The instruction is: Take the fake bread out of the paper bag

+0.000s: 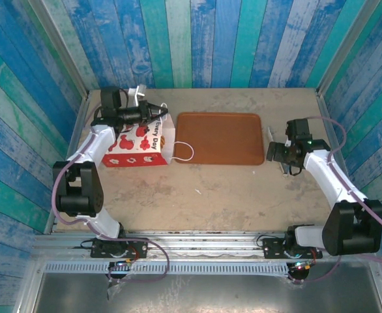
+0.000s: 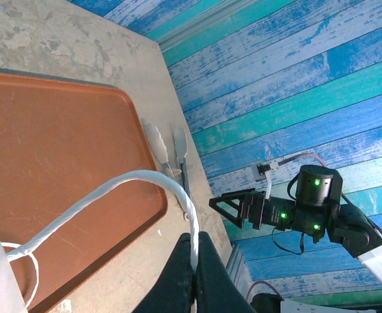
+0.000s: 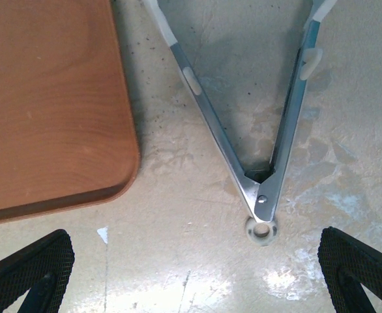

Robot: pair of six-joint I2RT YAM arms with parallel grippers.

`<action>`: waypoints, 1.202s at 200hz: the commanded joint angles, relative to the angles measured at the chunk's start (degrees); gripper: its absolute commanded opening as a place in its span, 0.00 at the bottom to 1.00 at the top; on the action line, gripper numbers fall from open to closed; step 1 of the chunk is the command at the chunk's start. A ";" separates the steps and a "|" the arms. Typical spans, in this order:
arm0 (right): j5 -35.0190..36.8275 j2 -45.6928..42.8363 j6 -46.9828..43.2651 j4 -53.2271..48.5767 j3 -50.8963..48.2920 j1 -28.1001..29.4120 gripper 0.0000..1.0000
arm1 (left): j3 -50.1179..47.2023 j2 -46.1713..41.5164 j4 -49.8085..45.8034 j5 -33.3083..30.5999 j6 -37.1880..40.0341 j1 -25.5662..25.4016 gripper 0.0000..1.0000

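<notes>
1. Black fingers of the left gripper (image 2: 194, 251) are pressed together on one white cord handle (image 2: 113, 189) at the bottom centre of the left wrist view. The cord arches up and to the left from the pinch.
2. That handle belongs to the one paper bag (image 1: 139, 145), white with a red patterned lower half and black lettering, in the upper left of the overhead view. The bag has two handles, and the second handle (image 1: 186, 151) loops loose over the tray's left edge. What is inside the bag is hidden.
3. One flat brown tray (image 1: 218, 138) sits just right of the bag, mid-frame.
4. The right gripper (image 3: 194, 274) is spread wide over bare table (image 3: 197, 248) and grips nothing. Its two textured pads (image 3: 28, 274) sit in the bottom corners of the right wrist view.
5. One pair of metal tongs (image 3: 263, 169) lies open in a V between those pads. It touches neither pad and lies just right of the tray's rounded corner.
6. Blue and teal plank walls (image 1: 230, 39) close in three sides.
</notes>
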 commanded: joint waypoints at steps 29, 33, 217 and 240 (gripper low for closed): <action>0.14 12.81 -3.90 -7.41 7.93 -3.99 1.00 | 0.70 -0.48 2.13 -0.94 -0.69 -0.20 0.00; 0.14 14.09 -4.09 -8.14 8.68 -4.29 1.00 | 0.67 -0.57 2.06 -1.06 -0.71 -0.21 0.00; -3.07 41.26 -15.16 -18.75 28.35 -8.74 0.90 | 0.29 -0.30 2.76 -1.69 -0.16 -0.20 0.00; -3.46 44.06 -14.88 -20.47 31.00 -8.73 0.87 | 0.29 -0.42 3.25 -1.64 -0.64 -0.20 0.00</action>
